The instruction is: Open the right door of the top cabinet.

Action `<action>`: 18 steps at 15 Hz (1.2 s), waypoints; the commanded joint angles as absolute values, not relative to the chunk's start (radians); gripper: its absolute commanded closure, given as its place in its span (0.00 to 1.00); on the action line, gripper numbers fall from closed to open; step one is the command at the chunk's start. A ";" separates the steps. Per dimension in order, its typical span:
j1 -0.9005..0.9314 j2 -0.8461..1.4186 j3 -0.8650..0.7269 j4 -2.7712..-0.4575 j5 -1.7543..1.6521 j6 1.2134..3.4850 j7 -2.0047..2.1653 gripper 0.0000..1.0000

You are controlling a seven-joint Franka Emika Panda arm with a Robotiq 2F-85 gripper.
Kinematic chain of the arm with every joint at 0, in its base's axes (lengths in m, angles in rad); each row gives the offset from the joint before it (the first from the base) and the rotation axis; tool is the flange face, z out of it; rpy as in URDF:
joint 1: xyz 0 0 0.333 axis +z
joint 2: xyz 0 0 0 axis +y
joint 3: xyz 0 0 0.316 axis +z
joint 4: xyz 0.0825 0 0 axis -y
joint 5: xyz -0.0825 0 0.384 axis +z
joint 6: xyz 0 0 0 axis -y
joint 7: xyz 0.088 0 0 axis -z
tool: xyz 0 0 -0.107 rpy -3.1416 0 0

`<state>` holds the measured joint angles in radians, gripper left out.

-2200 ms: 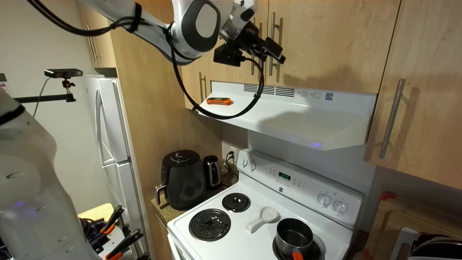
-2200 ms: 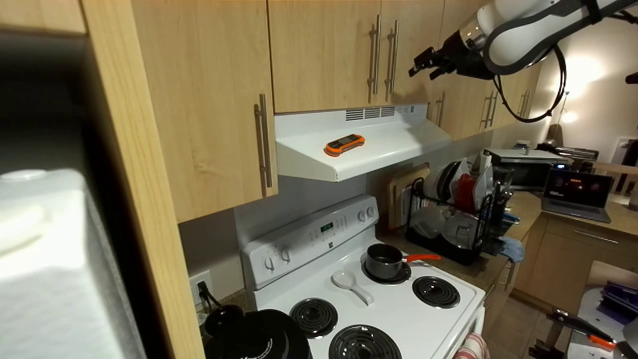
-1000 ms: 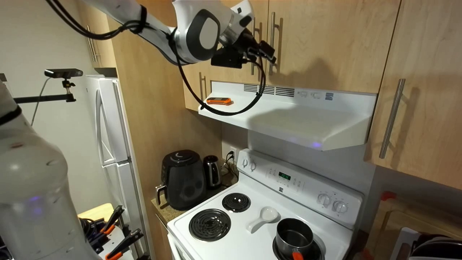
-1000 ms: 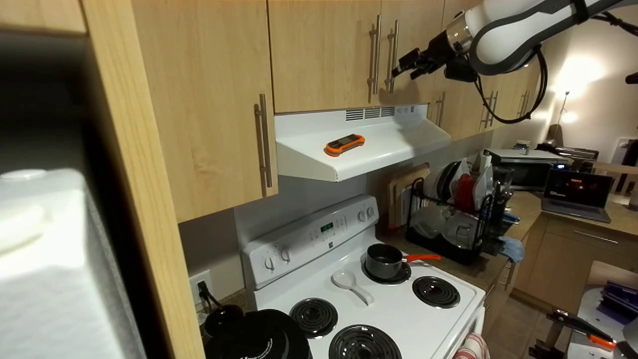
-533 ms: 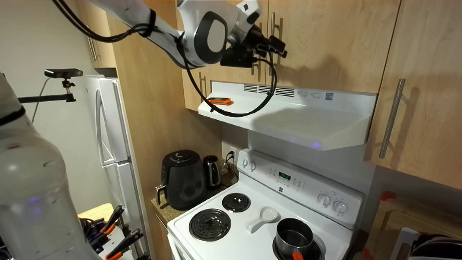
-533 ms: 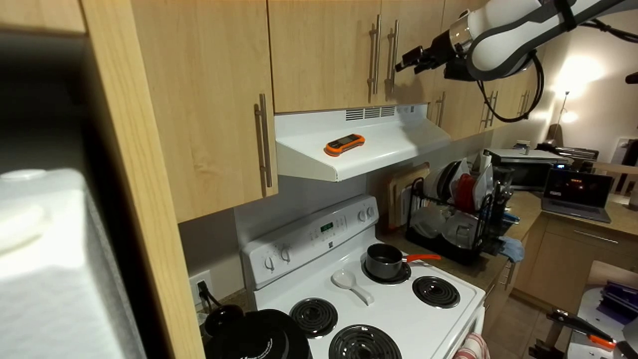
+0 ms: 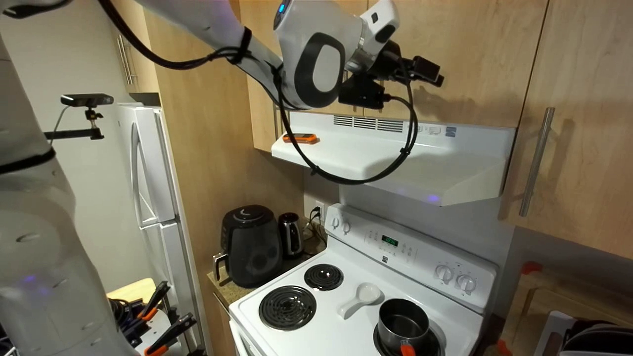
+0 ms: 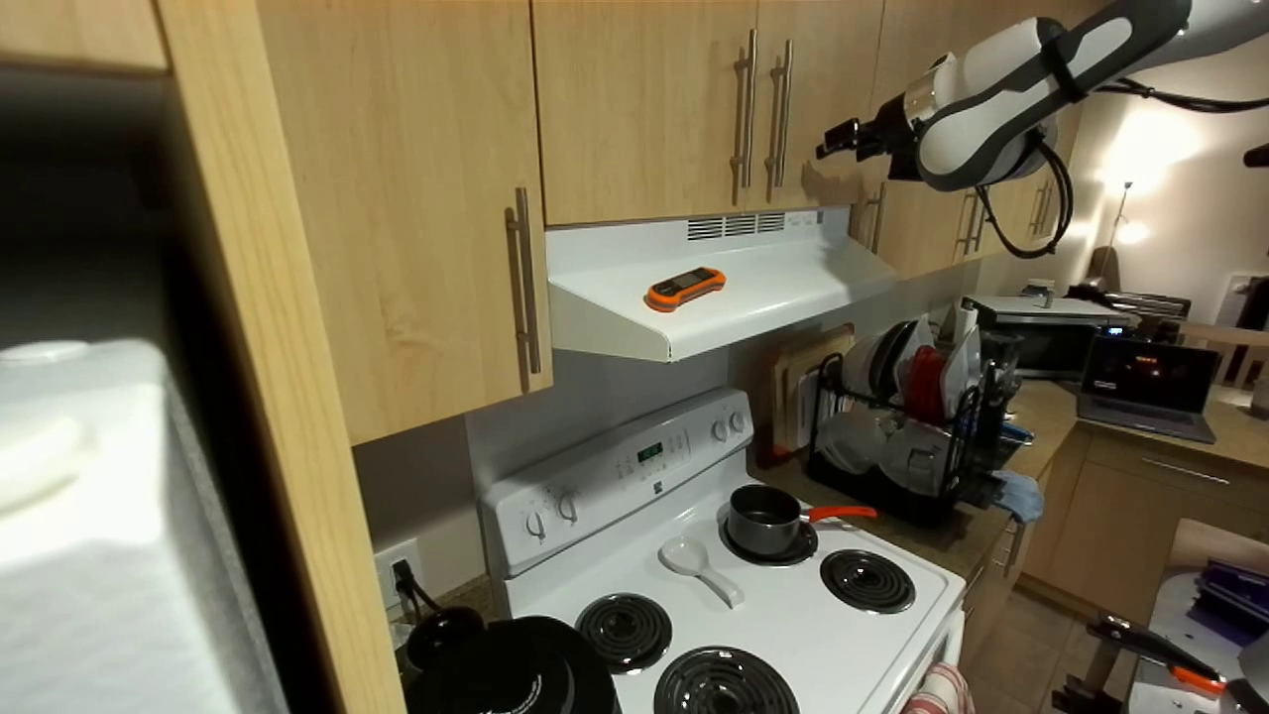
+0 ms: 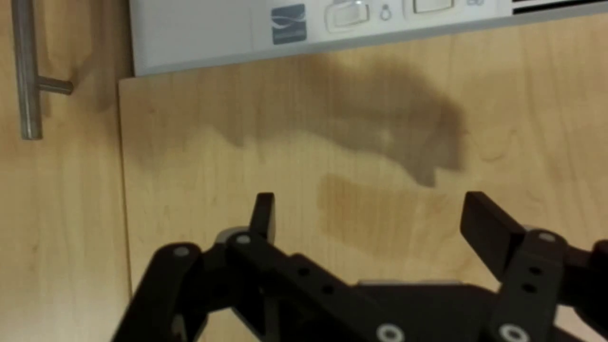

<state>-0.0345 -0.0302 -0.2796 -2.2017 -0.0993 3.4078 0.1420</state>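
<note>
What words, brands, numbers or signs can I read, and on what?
No words, brands or numbers are legible.
Light-bulb sign, beside a white switch on the white range hood.
Wavy lines only: blue-grey square badge, same hood.
Green-lit stove display: digits too blurred.
Dark laptop screen: too small.
Black air fryer lid: white markings too small.

A pale wall shows beside the white fridge, and a tall wood panel rises close against the fridge's near side. Farther along, a speckled brown counter turns a corner above wood drawers, with tiled floor showing below. Beyond it I see a slatted chair back and the far wall, washed by a bright, warm glow with a smaller patch beneath, while grey shade lies under a cupboard nearer me.
</note>
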 commanded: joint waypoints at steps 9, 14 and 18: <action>0.063 -0.192 -0.167 -2.286 -0.036 3.066 0.086 0.00; 0.112 -0.261 -0.190 -2.296 -0.044 2.963 0.083 0.00; 0.080 -0.306 -0.141 -2.314 -0.026 2.933 0.066 0.00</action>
